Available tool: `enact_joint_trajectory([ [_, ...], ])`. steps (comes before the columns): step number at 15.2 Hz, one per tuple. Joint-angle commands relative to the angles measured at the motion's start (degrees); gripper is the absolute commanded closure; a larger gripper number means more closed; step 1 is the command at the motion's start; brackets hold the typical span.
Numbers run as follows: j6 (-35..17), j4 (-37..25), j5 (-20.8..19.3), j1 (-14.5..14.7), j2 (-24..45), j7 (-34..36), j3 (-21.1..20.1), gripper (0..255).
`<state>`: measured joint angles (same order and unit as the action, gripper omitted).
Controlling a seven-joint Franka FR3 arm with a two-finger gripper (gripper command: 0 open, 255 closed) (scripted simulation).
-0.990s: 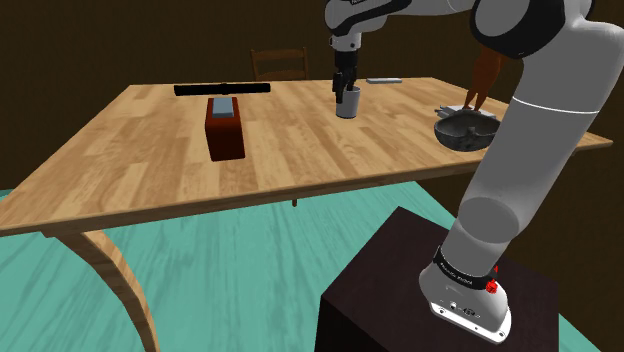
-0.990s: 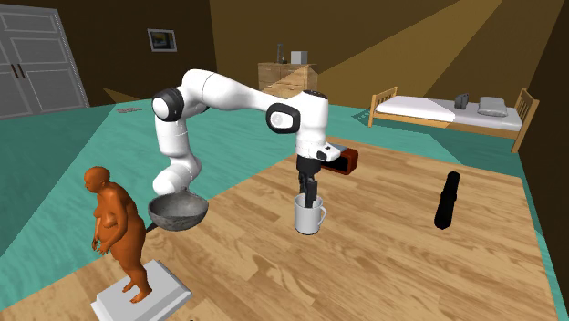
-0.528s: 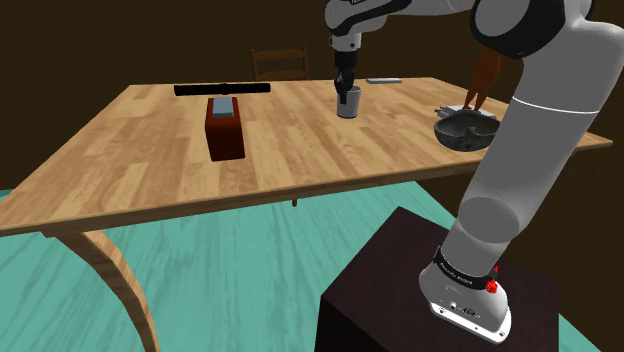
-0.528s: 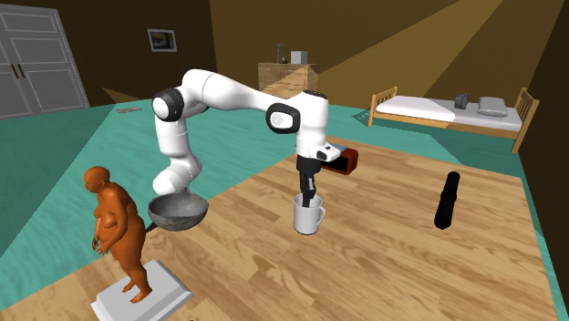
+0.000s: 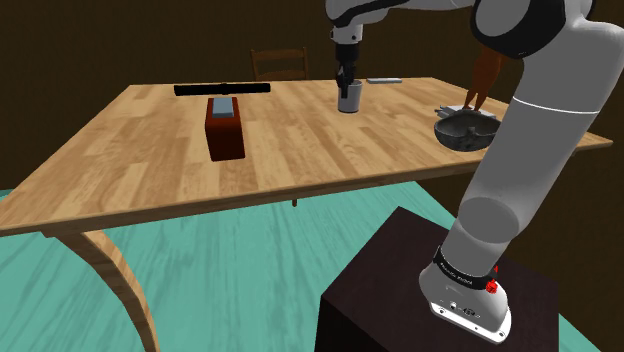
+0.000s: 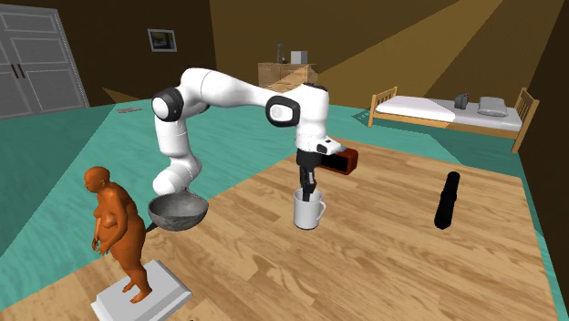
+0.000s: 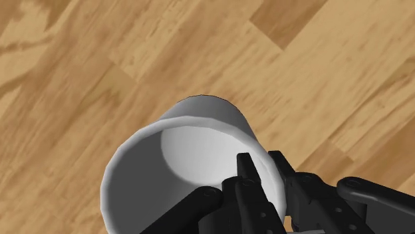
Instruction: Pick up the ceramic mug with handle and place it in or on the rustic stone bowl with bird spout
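dark stand [image 5: 400, 290] sits nearest in the shoulder view. white arm [image 5: 530, 130] rises from it and reaches over the wooden surface [image 5: 150, 170]. a dark red-brown block [image 5: 224, 128] stands on the surface toward that view's left. a dark grey bowl [image 5: 463, 131] sits near the right edge, partly behind the arm. deeper in, the white mug [image 5: 348, 99] is between the two in that view, well apart from the bowl. the black claw [image 5: 347, 90] comes straight down onto the mug's rim.

wrist view: the claw [image 7: 263, 171] is closed on the wall of the mug [image 7: 173, 159]. one finger [image 7: 245, 174] is inside the cup and the other is outside, so the rim is pinched between them. inside of the mug is plain white.

second exterior view: the mug [image 6: 307, 212] has its handle on that view's right, with the claw [image 6: 308, 192] gripping the rim from above. cannot tell if the mug's base touches the wood. the bowl [image 6: 178, 212] is at the surface edge by the arm's lower part. an orange figurine [image 6: 117, 228] on a white slab [image 6: 141, 294] stands just beside the bowl.

far side in the shoulder view: a long black bar [image 5: 222, 89] lies near the far edge, and a wooden chair [image 5: 280, 62] stands behind it.
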<state>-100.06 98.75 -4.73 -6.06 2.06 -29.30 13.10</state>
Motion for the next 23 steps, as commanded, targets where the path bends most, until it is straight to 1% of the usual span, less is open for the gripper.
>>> enact_joint_trajectory([
  [1,1.7,-1.8,0.1,0.1,0.2,0.0,-0.1,255],
  [13,11.4,-13.3,0.5,-0.1,1.9,-1.0,0.0,255],
  [23,20.4,-25.9,1.3,-0.6,5.5,-2.2,0.3,255],
])
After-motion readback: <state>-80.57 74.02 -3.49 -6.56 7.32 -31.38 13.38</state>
